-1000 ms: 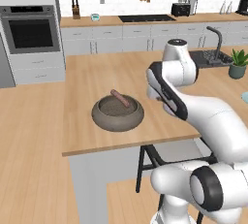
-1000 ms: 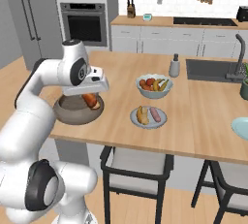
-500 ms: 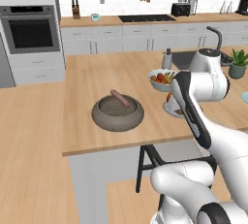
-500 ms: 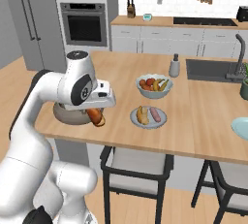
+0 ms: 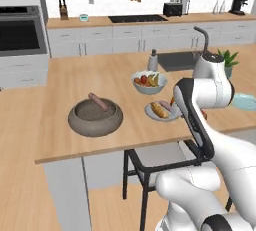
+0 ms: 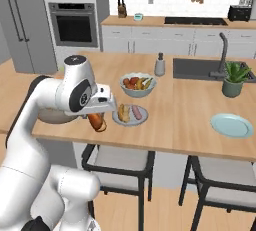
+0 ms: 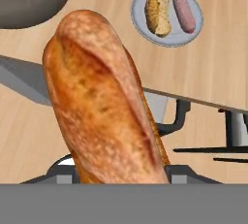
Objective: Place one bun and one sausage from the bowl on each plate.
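Note:
My gripper (image 6: 100,117) is shut on the orange bun (image 6: 96,122), which hangs at the counter's front edge, left of the near plate (image 6: 131,122). In the hand view the bun (image 7: 106,102) stands large between the fingertips, above a stool and the floor. That plate (image 7: 169,36) carries a golden-tan bun (image 7: 159,17) and a sausage (image 7: 184,9). The dark bowl (image 5: 95,120) holds one sausage (image 5: 98,101). Far to the right lies an empty plate (image 6: 231,125).
A pale fruit bowl (image 6: 137,85) stands behind the near plate, with a small bottle (image 6: 160,65) further back. A sink, faucet and potted plant (image 6: 232,77) sit at the right. Dark stools (image 6: 120,162) stand under the counter's front edge.
The arm has swung right from above the dark bowl, carrying the orange bun out to the counter's front edge near the filled plate.

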Controlling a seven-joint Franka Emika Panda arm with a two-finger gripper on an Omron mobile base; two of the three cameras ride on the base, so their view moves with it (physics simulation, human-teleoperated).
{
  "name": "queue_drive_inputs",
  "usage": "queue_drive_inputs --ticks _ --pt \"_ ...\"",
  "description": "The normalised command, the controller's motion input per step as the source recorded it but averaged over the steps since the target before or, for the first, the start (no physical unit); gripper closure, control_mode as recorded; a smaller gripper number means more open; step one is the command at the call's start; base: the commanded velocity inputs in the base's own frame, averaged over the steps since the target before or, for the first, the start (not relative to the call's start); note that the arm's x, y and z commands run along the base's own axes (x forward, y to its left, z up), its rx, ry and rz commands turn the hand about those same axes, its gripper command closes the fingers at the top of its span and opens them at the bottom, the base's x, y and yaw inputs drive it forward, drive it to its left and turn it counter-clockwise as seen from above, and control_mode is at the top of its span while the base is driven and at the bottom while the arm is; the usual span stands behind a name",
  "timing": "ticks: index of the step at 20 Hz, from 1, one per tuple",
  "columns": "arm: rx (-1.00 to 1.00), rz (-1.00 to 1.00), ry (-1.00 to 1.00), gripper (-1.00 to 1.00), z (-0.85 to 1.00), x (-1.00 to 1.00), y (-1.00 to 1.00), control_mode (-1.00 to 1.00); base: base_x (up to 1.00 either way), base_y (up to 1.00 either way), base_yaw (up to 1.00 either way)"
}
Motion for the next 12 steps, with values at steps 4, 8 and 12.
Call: queue_drive_inputs --ticks 4,8,12 --pt "0.0 0.0 0.0 1.0 0.0 0.0 0.0 1.0 0.01 -1.0 -0.21" --pt "0.0 0.0 0.0 1.0 0.0 0.0 0.0 1.0 0.27 -1.0 -0.16" --pt "0.0 0.0 0.0 1.0 0.0 0.0 0.0 1.0 0.38 -1.0 -0.15"
